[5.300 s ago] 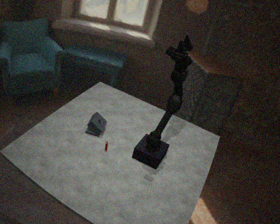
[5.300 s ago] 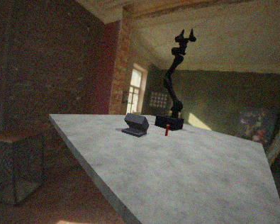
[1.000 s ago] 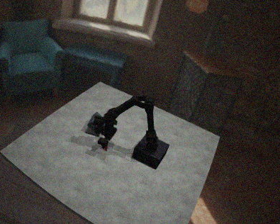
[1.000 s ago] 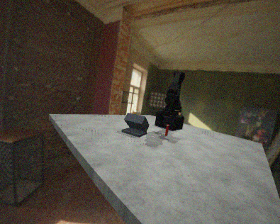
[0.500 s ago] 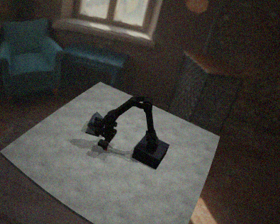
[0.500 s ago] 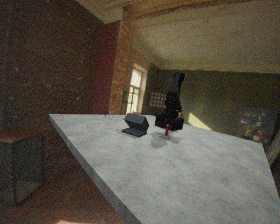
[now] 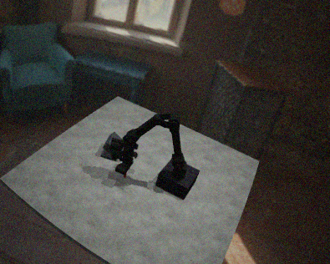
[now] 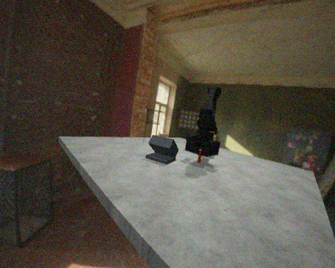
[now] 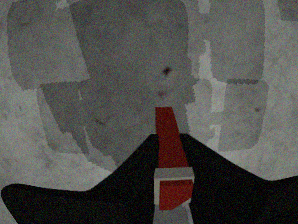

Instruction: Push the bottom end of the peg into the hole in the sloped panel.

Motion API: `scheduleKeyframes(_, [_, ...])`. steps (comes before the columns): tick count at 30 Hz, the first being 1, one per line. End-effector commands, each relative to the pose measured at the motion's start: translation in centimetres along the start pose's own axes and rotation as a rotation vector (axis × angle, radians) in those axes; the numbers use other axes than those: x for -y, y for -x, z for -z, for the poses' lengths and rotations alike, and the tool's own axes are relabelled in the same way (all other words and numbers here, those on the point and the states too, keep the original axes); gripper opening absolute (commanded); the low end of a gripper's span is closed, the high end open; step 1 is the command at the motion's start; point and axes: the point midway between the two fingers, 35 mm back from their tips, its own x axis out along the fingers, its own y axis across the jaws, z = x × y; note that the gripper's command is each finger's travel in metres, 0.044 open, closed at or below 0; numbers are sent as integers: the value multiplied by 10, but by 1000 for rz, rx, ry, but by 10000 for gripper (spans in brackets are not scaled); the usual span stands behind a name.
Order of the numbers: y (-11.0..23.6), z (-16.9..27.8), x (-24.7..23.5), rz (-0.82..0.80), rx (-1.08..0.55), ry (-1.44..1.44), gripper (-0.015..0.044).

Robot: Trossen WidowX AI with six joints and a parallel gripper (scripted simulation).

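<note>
The red peg (image 7: 124, 175) (image 8: 199, 157) (image 9: 168, 131) is upright at the table surface, with a pale band near its top end in the wrist view. My gripper (image 7: 122, 170) (image 9: 168, 141) points down, and its two dark fingers are shut on the peg, one on each side. I cannot tell whether the peg's bottom end touches the table. The dark sloped panel (image 7: 114, 142) (image 8: 163, 146) stands on its base, a little away from the peg and partly behind the arm in the top view. Its hole is not visible in any view.
The arm's dark base block (image 7: 178, 180) (image 8: 202, 146) sits on the pale table (image 7: 127, 225) (image 8: 226, 208). The arm arches from it to the peg, on the robot's side of the panel. Shadows of the arm lie around the peg.
</note>
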Motion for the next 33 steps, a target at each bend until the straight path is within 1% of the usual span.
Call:
scheduleKeyframes(1, [0, 0, 0, 0, 0, 0, 0])
scheduleKeyframes(6, [1, 0, 0, 0, 0, 0, 0])
scheduleKeyframes(9, [9, -1, 0, 0, -1, 0, 0])
scheduleKeyframes(19, [62, -3, 0, -2, -4, 3, 0])
scheduleKeyframes(23, [77, -4, 0, -2, -4, 4, 0])
scheduleKeyframes(33, [81, -8, 6, -20, 14, 6, 0])
